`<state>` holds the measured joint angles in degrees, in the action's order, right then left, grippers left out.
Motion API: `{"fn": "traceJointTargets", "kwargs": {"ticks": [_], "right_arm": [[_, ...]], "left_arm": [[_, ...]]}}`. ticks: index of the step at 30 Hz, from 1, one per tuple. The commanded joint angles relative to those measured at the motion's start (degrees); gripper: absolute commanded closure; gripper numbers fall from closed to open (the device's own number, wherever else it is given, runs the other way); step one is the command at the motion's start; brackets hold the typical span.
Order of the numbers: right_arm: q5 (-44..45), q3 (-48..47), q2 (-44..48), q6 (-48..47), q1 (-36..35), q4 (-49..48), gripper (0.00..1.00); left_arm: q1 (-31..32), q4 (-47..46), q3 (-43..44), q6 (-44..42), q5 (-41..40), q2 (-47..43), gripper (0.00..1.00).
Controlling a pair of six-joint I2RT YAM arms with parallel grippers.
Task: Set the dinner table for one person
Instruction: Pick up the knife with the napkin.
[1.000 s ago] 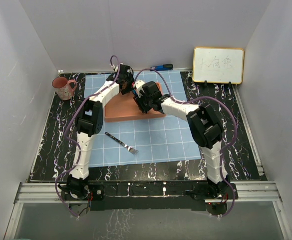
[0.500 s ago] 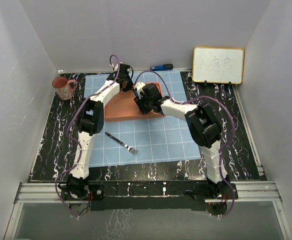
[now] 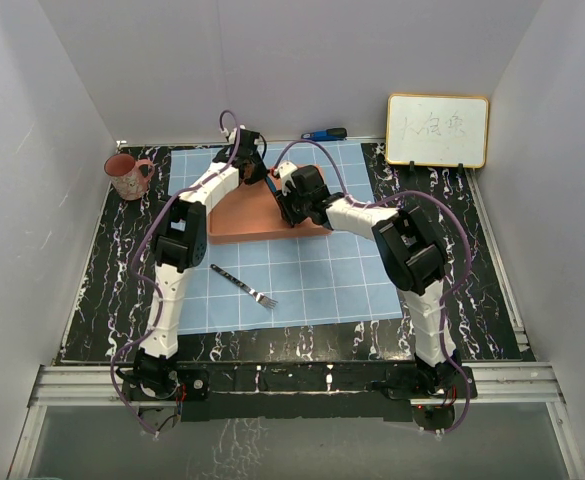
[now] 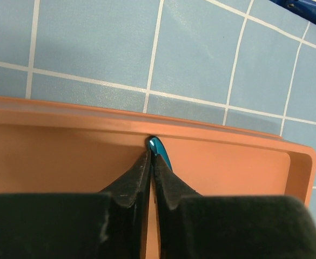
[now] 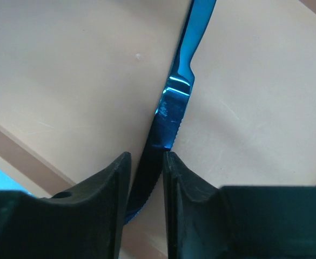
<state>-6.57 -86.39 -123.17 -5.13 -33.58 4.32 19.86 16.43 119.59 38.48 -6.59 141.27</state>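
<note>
The black, white-veined counter [image 3: 102, 280] fills the floor ahead of the arm bases, with a light-blue gridded cloth [image 3: 312, 280] spread over its middle. A fork [image 3: 244, 286] lies at an angle on the near left part of the cloth. Beyond it an orange tray [image 3: 242, 222] rests on the cloth, and both arms reach over it. The right claw [image 5: 146, 159] straddles the blade of a blue knife [image 5: 171, 108] lying in the tray, jaws narrowly apart; I cannot tell whether they clamp it. The left claw [image 4: 151, 156] is clenched on the knife's other tip, against the tray's far wall. Farther back, a pink cup [image 3: 127, 176] stands at the left on the counter, a blue-handled tool [image 3: 324, 134] lies at the far edge, and a whiteboard [image 3: 437, 130] stands at the right.
</note>
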Motion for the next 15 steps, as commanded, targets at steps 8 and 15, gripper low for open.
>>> {"fn": "traceJointTargets", "kwargs": {"ticks": [8,15], "right_arm": [[-10.5,-0.01,-4.61,4.57,-0.73,0.13,0.84],[-8.01,-1.11,-3.38,4.52,-0.78,1.59,0.67]], "left_arm": [[0.81,4.08,-9.57,-4.06,-1.19,-5.23,0.84],[1.04,2.99,-8.85,-3.83,0.58,-5.27,0.74]]}}
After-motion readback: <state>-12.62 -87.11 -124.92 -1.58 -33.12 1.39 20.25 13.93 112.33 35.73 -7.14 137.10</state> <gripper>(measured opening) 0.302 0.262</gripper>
